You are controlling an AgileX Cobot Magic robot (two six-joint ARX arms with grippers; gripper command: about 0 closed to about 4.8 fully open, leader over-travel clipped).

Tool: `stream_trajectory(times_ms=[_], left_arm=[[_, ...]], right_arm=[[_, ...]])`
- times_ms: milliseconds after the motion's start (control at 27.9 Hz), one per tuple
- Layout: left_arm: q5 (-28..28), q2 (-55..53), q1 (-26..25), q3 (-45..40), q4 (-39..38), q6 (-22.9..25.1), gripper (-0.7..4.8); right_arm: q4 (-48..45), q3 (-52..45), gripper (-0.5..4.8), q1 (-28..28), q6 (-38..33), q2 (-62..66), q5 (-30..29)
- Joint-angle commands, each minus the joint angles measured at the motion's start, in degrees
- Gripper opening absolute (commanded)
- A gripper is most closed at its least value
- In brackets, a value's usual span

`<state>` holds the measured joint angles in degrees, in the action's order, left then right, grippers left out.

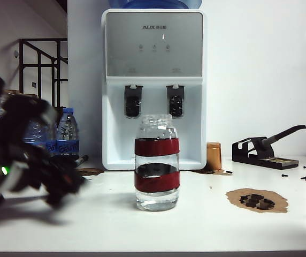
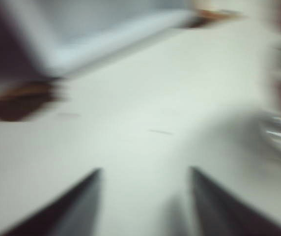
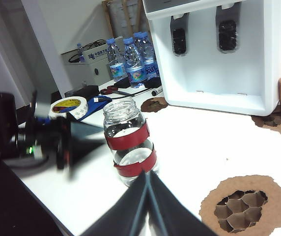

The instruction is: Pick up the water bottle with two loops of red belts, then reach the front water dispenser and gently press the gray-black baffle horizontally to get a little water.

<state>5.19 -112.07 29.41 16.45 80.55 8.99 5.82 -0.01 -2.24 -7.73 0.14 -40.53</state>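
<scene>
Left gripper low over the table at far left, motion-blurred, fingers apart with bare table between, gripping nothing. Water bottle mid-table, upright, long axis vertical, open neck up, standing before the water dispenser. Right gripper near the bottle, fingertips pressed together, clasping nothing.

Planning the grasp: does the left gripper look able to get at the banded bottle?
Probably yes. The left gripper, jaws apart, is beside the bottle on bare table, with nothing between them.
</scene>
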Motion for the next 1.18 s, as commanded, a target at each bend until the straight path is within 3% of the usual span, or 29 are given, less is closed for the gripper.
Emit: stream_trajectory(times_ms=[36,395,467,539,646,682,718,790,1005,1113,1185], left_arm=[[3.8,5.6,-5.7,0.3,1.2,0.3,-0.04],[10.1,34.9,-24.3,0.3,-1.2,2.2,-0.05],[10.0,41.8,-27.4,0.3,-7.1,3.4,-0.05],[9.4,49.1,-30.4,0.3,-17.7,3.4,-0.05],[4.7,60.8,-35.3,0.3,-37.6,-0.2,-0.05],[0.4,67.8,-38.4,0.3,-48.3,-5.4,-0.05],[-2.1,71.3,-40.0,0.3,-53.1,-7.3,-0.05],[-14.4,85.6,-45.2,0.3,-70.3,-10.7,-0.05],[-34.4,102.6,-48.9,0.2,-89.2,-11.1,-0.05],[-38.5,110.5,-48.7,-0.4,-93.5,-12.2,-0.05],[-39.9,112.2,-48.4,-1.3,-90.8,-12.8,-0.04]], right_arm=[[-0.5,-0.2,-0.01,-0.1,-1.1,0.0,0.0],[-0.4,-0.2,-0.01,-0.1,-1.0,0.0,0.0],[-0.4,-0.2,-0.01,-0.1,-1.0,0.0,0.0],[-0.4,-0.2,-0.01,-0.1,-1.0,0.0,0.1],[-0.4,-0.2,-0.01,-0.1,-1.0,0.0,0.1],[-0.4,-0.2,-0.01,-0.1,-1.0,0.0,0.1],[-0.4,-0.2,-0.01,-0.1,-1.0,0.0,0.1],[-0.4,-0.2,-0.01,-0.1,-1.0,0.0,0.3],[-0.4,-0.2,-0.01,-0.1,-1.0,0.0,0.7],[-0.4,-0.2,-0.01,-0.1,-1.0,0.0,0.7],[-0.4,-0.2,-0.01,-0.1,-1.0,0.0,0.7]])
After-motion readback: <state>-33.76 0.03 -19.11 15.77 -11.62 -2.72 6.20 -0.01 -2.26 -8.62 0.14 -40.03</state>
